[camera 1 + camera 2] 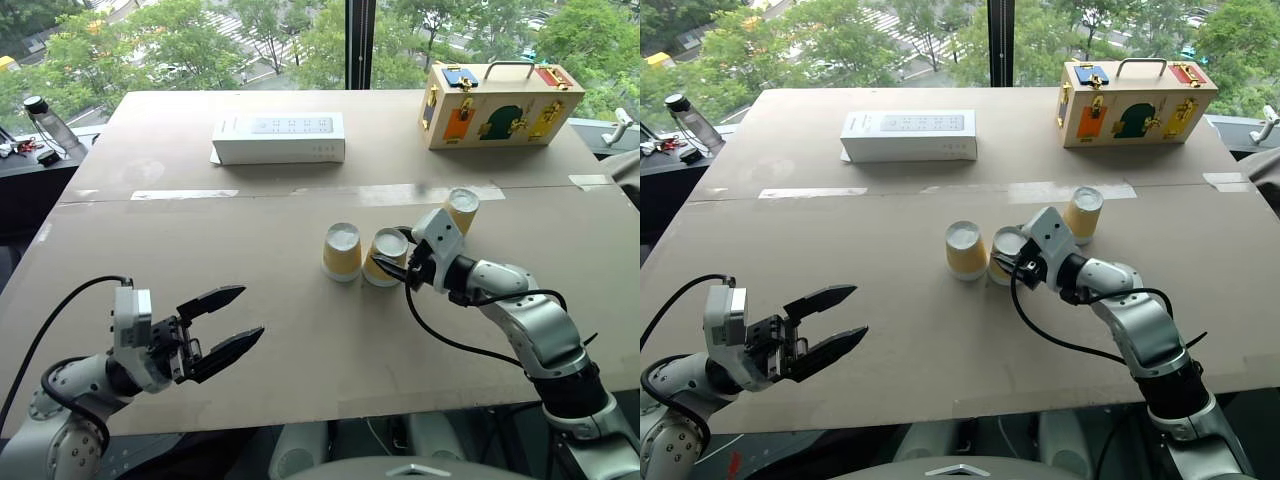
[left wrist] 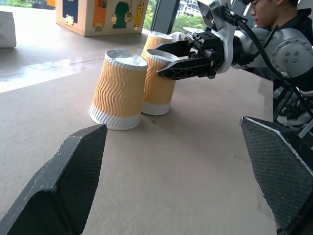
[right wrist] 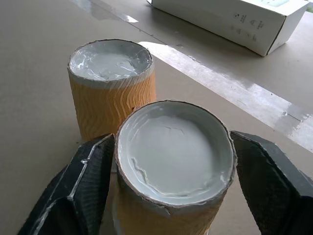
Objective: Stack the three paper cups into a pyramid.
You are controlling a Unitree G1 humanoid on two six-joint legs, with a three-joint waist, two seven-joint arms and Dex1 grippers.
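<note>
Three paper cups with ribbed yellow-orange sleeves stand upside down on the brown table (image 1: 200, 230). The left cup (image 1: 341, 250) and the middle cup (image 1: 386, 256) touch side by side. The third cup (image 1: 462, 209) stands apart, farther back to the right. My right gripper (image 3: 172, 147) is open, one finger on each side of the middle cup's upturned base; a gap shows at one finger (image 3: 274, 181). My left gripper (image 1: 252, 310) hangs open and empty over the table's near left part, well away from the cups.
A white rectangular box (image 1: 280, 138) lies at the back centre. A wooden latch box (image 1: 497, 103) with a handle stands at the back right. A bottle (image 1: 48, 122) sits off the table's left side. A person (image 2: 274, 12) is behind my right arm.
</note>
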